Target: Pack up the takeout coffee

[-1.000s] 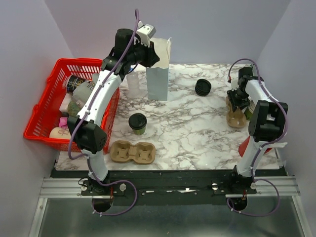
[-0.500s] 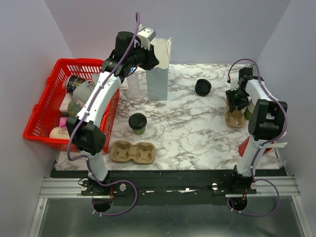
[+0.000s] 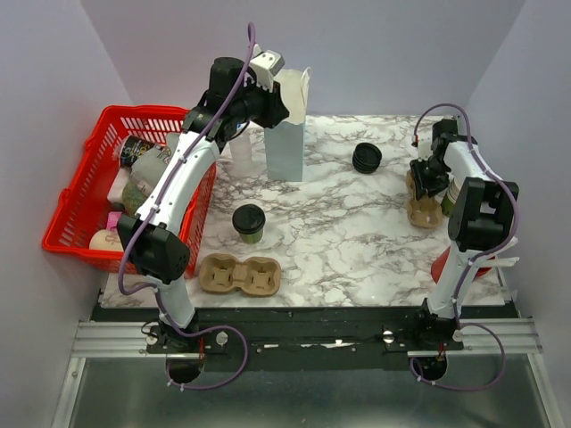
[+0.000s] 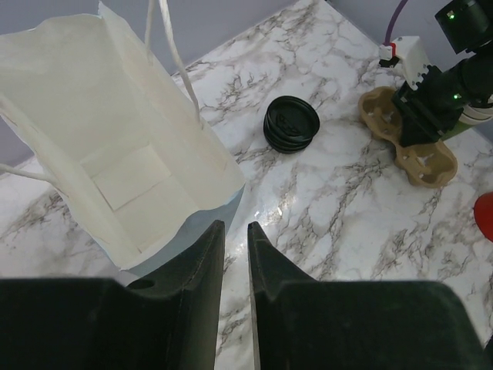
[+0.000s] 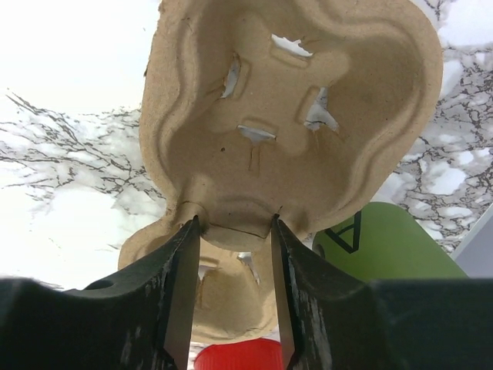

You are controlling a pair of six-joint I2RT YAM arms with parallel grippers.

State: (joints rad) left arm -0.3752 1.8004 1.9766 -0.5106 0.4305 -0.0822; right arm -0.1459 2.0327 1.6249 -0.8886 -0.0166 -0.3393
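Marble counter (image 3: 339,241). White paper bag (image 4: 115,154) upright at back, mouth open. Stack of black lids (image 4: 291,123) to its right. Cardboard cup tray (image 3: 240,275) near front edge. Second tray (image 5: 293,116) far right, just beside green cups (image 5: 385,247). Red basket (image 3: 143,111) off left edge, cups inside. Red cup (image 3: 443,265) front right.

In the top view the left arm covers the upper left corner of the white paper bag (image 3: 287,152), and the left gripper (image 4: 235,231) reads only as a dark mass. In the left wrist view the bag's left side is cut off. Left of the bag, the cups in the red basket (image 3: 76,178) sit partly behind the arm, their prints too small to read. Nearer than the bag, the takeout coffee (image 3: 248,221) shows little below its lid. Far right of the bag, the right gripper (image 5: 233,223) hides the far well of the cup carrier (image 5: 293,116); a green cup (image 5: 385,247) and a red thing (image 5: 235,358) are cut off.
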